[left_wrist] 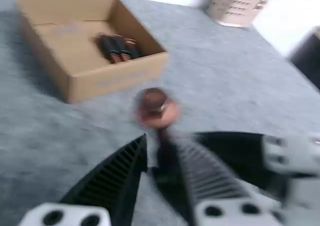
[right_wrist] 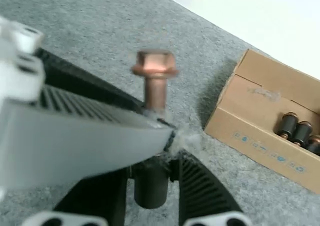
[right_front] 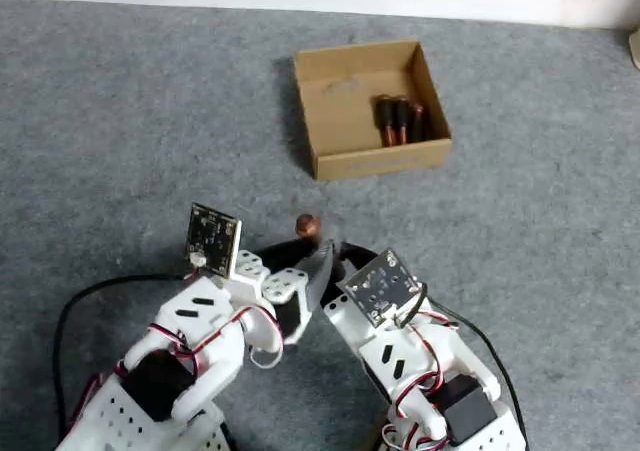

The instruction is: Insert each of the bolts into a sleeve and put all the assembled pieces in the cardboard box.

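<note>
at the near left of the grey carpeted table (right_front: 120,121), the left arm is leaning in toward the middle, with its wrist circuit board (right_front: 213,236) facing up and red and white wires looping along its white body. the left gripper (right_front: 305,259) is meeting the other arm's gripper just in front of both arms. its jaws are opening at the bare shaft of the bolt (right_front: 307,226), between the head and the sleeve. from the left wrist, the left gripper (left_wrist: 160,143) is showing two ribbed black fingers (left_wrist: 122,171) parting near the shaft, while the copper bolt (left_wrist: 152,103) is standing up beyond them, blurred.

just right of that, the right gripper (right_front: 330,256) is reaching in from the right arm, whose own circuit board (right_front: 383,286) is sitting tilted on the wrist. from the right wrist, the right gripper (right_wrist: 150,178) is holding its jaws clamped on the dark sleeve (right_wrist: 149,188), one black finger on each side. the bolt (right_wrist: 155,70) is standing upright with its lower end going down into the sleeve, its flanged hex head well above it, and the left arm's pale finger is crossing in front and touching the shaft. bolt and sleeve are being held off the table, near the cardboard box but apart from it.

farther back and to the right, the cardboard box (right_front: 375,161) is sitting open on the table. three assembled pieces (right_front: 400,121) are lying side by side against its right inner wall. the left wrist is seeing the box (left_wrist: 115,78), the pieces (left_wrist: 117,48) and a white slotted object (left_wrist: 240,3) beyond; the right wrist is also catching the box (right_wrist: 260,141) and the pieces (right_wrist: 297,131).
</note>
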